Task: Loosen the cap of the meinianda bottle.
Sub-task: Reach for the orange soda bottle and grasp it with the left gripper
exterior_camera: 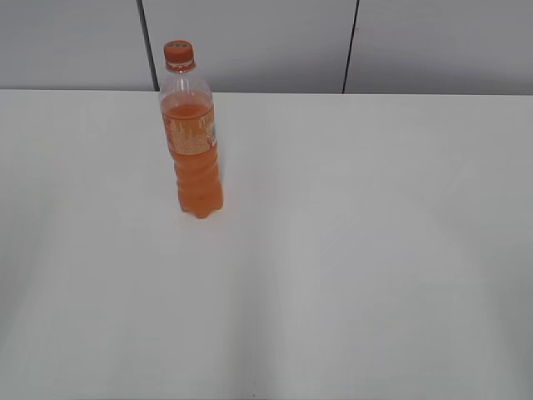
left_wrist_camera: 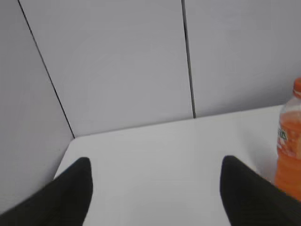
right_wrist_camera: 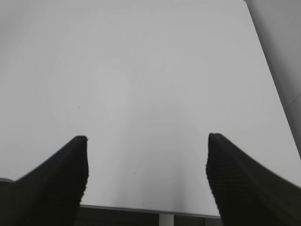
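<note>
On my exterior feed the meinianda bottle (exterior_camera: pixel 192 133) stands upright on the white table (exterior_camera: pixel 350 250), toward the back and left of the middle, not far from the far edge where the grey wall panels (exterior_camera: pixel 250 42) begin. The cap (exterior_camera: pixel 179 54) sits on top of its neck, and the orange drink fills it up to roughly the shoulder, with the label band wrapped around the upper body. Neither arm shows in this view. My left wrist feed shows the left gripper (left_wrist_camera: pixel 155 181) with its two dark fingers (left_wrist_camera: pixel 70 193) spread wide apart and nothing between them, only bare table and the wall corner beyond; the bottle appears at the right edge of that feed, just beside the right-hand finger, and I cannot tell whether they touch. On my right wrist feed the right gripper (right_wrist_camera: pixel 146 162) also has its fingers (right_wrist_camera: pixel 244 183) spread wide with nothing held, looking down on bare table near its front edge, and no bottle shows there
</note>
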Controlling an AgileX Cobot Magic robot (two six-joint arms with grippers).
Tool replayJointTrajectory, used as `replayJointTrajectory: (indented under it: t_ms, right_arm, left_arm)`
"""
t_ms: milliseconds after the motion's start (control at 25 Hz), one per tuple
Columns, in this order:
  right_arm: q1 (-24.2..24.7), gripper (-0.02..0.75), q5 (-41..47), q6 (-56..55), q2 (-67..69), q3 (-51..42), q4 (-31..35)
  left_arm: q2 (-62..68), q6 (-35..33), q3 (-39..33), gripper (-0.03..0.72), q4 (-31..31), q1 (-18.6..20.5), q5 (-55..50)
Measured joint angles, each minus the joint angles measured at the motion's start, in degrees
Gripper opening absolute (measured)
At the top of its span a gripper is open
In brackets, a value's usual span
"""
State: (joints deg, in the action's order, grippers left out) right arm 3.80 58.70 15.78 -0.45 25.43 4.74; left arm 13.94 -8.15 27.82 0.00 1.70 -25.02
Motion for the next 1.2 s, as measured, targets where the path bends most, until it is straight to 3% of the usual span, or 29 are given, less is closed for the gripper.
replayJointTrajectory:
  t_ms: [320,840,960,1200]
  right_arm:
    - [0.0,0.586,0.0,-0.05,0.0,0.0,0.0]
    - [0.0,0.586,0.0,-0.05,0.0,0.0,0.0]
    - [0.0,0.586,0.0,-0.05,0.0,0.0,0.0]
    - [0.0,0.586,0.0,-0.05,0.0,0.0,0.0]
  left_arm:
    - [13.43,0.0,-5.23,0.496,0.0,0.0,25.02]
    - [34.4,0.25,-5.23,0.465,-0.58,-0.26,40.44]
    - [40.15,0.42,-5.29,0.463,-0.39,-2.09,44.21]
    - [51.13,3.89,-5.29,0.455,3.68,-9.86,54.38]
